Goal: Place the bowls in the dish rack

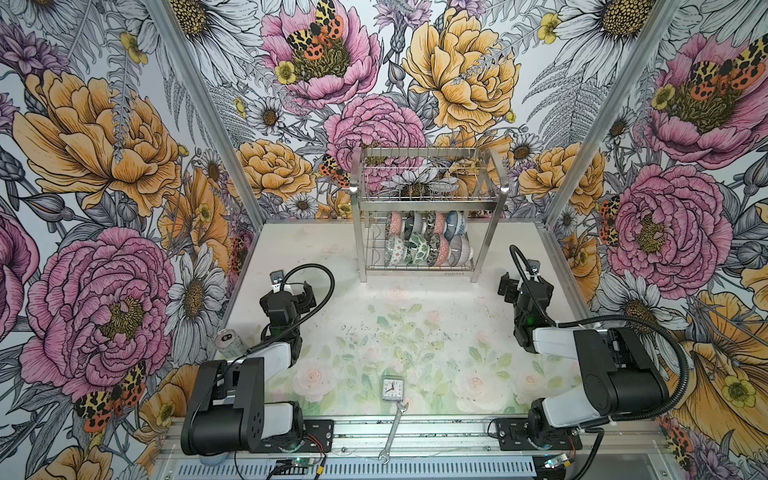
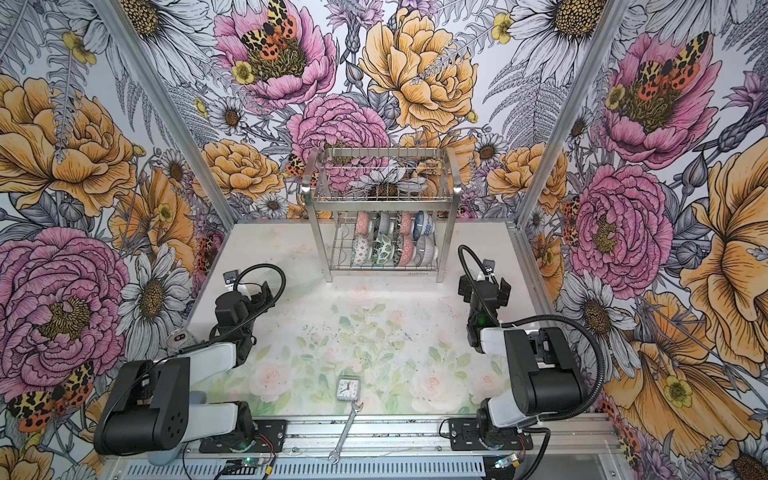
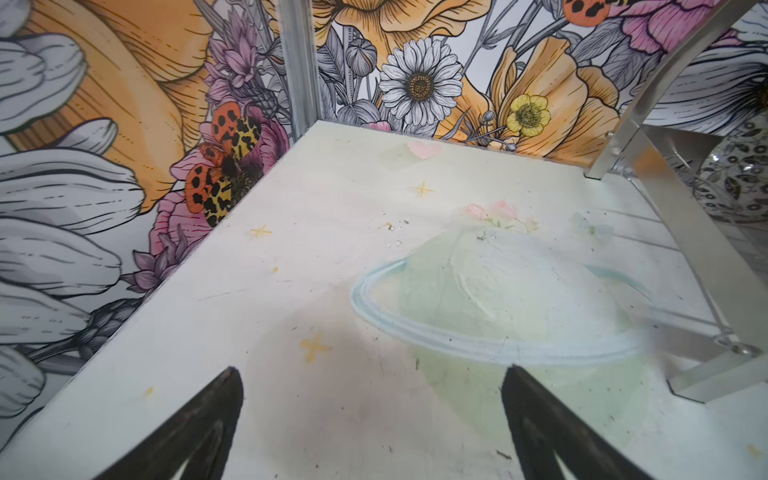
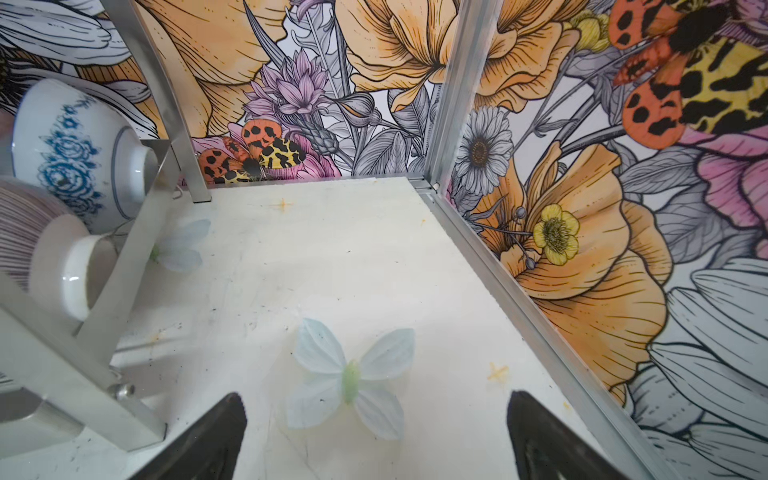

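Observation:
The dish rack [image 1: 428, 199] [image 2: 382, 199], shiny steel with two tiers, stands at the back middle of the table in both top views. Several bowls [image 1: 428, 245] [image 2: 395, 245] stand on edge in two rows on its lower tier; the upper basket looks empty. My left gripper [image 1: 293, 291] [image 3: 372, 369] is open over bare table, left of the rack's front. My right gripper [image 1: 527, 286] [image 4: 375, 394] is open to the rack's right. The right wrist view shows a blue-white bowl [image 4: 70, 153] and a striped grey bowl [image 4: 50, 257] behind a rack leg [image 4: 166, 124]. A black-white floral bowl [image 3: 735, 178] shows in the left wrist view.
A small alarm clock [image 1: 391, 388] and a wrench [image 1: 392, 432] lie at the front middle. A drinks can [image 1: 227, 341] stands at the table's left edge beside my left arm. Flowered walls close in the left, back and right sides.

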`<state>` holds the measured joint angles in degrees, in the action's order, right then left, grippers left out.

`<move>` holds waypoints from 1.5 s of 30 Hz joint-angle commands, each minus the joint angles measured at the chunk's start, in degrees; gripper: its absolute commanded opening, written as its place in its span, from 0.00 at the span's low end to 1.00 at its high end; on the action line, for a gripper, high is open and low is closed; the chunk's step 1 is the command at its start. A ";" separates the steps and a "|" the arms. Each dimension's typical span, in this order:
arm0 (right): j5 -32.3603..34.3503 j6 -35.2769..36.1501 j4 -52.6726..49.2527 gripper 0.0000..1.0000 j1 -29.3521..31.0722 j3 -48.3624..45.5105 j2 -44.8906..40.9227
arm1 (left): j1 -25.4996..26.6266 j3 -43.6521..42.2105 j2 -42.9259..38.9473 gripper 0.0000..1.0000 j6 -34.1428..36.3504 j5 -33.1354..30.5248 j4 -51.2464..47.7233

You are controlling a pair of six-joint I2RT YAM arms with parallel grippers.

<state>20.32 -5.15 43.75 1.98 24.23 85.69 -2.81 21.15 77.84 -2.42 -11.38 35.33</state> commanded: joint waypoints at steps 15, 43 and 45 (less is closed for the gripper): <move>-2.54 -0.76 0.22 1.00 -0.41 0.45 0.17 | 1.22 -3.65 -12.56 0.99 0.72 -2.14 -4.91; -2.73 -0.73 -0.36 1.00 -0.38 0.88 0.46 | 3.91 0.05 11.10 0.99 2.15 -2.20 19.50; -2.74 -0.72 -0.43 1.00 -0.40 1.01 0.53 | 4.03 0.04 11.14 0.99 2.15 -2.29 19.67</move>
<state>18.13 -5.13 43.13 1.78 24.23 85.69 0.91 20.38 89.25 -1.04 -12.47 52.97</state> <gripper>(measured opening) 0.997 0.986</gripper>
